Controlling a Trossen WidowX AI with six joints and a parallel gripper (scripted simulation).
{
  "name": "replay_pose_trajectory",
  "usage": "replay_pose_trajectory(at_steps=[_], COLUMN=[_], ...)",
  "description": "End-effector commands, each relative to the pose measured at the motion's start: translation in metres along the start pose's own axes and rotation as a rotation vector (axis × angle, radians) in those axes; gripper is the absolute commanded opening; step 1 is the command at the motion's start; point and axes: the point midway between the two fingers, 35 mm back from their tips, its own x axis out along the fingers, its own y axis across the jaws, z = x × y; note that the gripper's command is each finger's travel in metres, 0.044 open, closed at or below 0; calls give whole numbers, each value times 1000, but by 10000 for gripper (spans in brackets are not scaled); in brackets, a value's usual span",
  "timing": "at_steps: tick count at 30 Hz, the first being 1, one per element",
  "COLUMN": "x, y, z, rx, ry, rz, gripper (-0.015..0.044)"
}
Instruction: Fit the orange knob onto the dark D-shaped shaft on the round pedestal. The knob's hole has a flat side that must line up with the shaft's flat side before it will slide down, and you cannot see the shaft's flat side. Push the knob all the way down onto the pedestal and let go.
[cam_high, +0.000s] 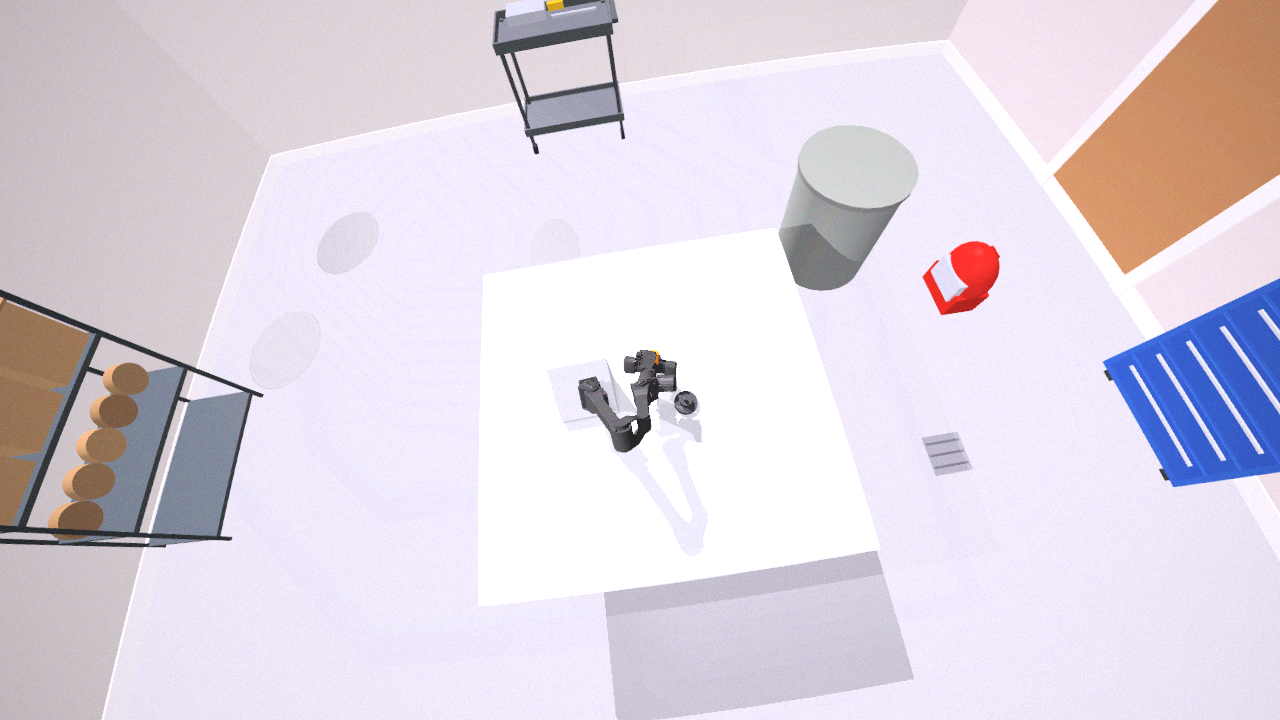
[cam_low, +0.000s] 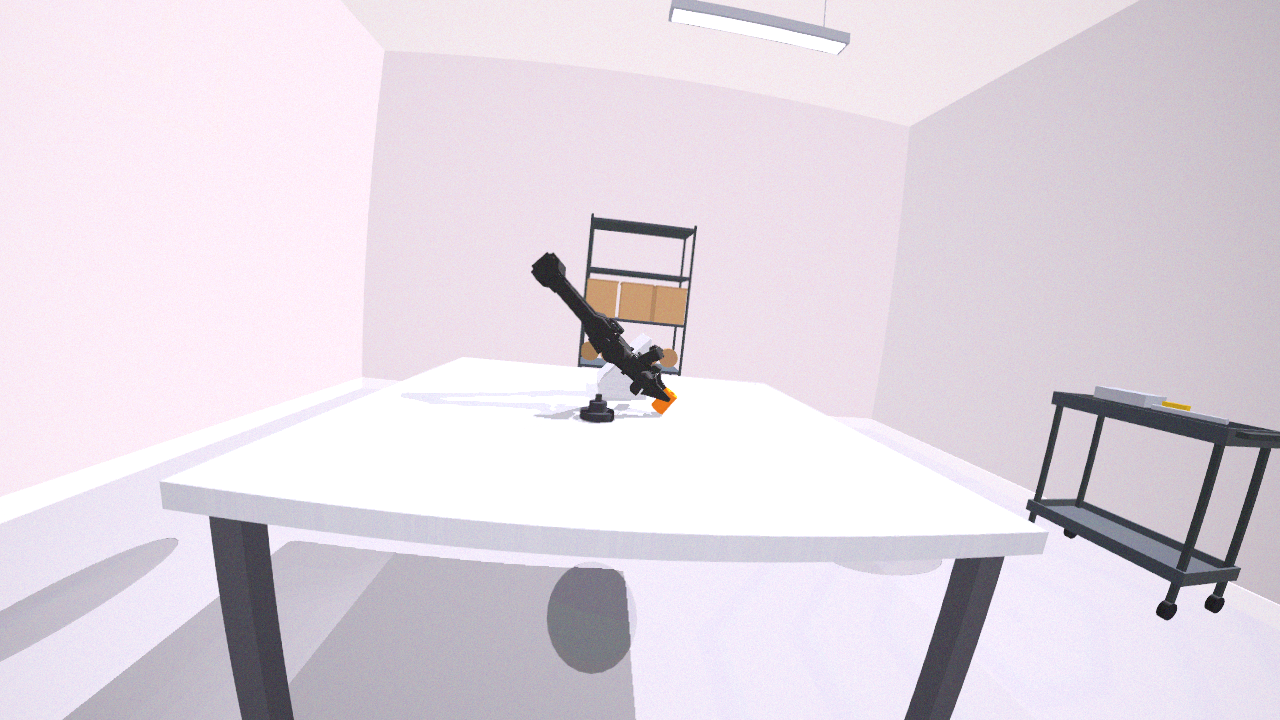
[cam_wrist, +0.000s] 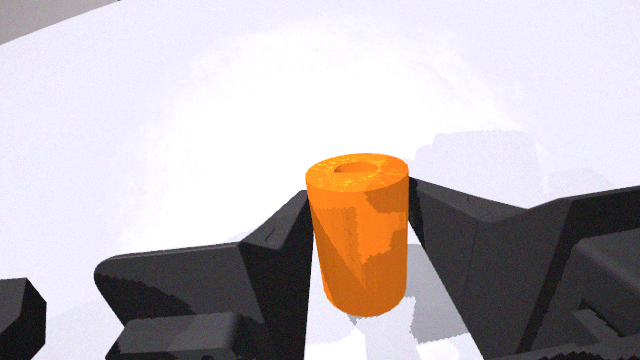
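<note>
The orange knob (cam_high: 657, 357) (cam_low: 663, 402) (cam_wrist: 361, 240) is a cylinder held between the fingers of my gripper (cam_low: 665, 399) (cam_wrist: 354, 192). The gripper is shut on it. The knob is tilted and off to the right of the pedestal in the exterior view, low above the table. In the wrist view its end face shows a D-shaped hole with the flat side toward the bottom of the view. The round dark pedestal (cam_high: 685, 402) (cam_low: 597, 415) stands on the table with its shaft (cam_low: 597, 397) upright and bare. The shaft's flat side cannot be made out.
The white table (cam_high: 554, 519) (cam_low: 554, 483) carries the arm (cam_high: 623, 436) (cam_low: 586, 315) and its pale base block (cam_high: 569, 407). The block is left of the gripper in the top view. A grey bin (cam_high: 854, 170) stands beyond the table's edge.
</note>
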Motion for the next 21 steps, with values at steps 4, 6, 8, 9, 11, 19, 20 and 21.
replay_pose_trajectory(at_steps=[4, 6, 8, 9, 11, 19, 20, 21], x=[-5, -7, -8, -8, -10, -13, -14, -14], y=[1, 1, 1, 1, 1, 2, 2, 2], z=[-5, -7, -9, -10, -12, -17, -17, -18], rx=[-5, -5, -5, -5, -5, -5, -5, -5], ry=[-104, -138, -173, -190, -225, -307, -300, -299], rz=[-2, -1, 0, 0, 1, 1, 0, 0], gripper=[179, 179, 179, 179, 179, 179, 179, 179])
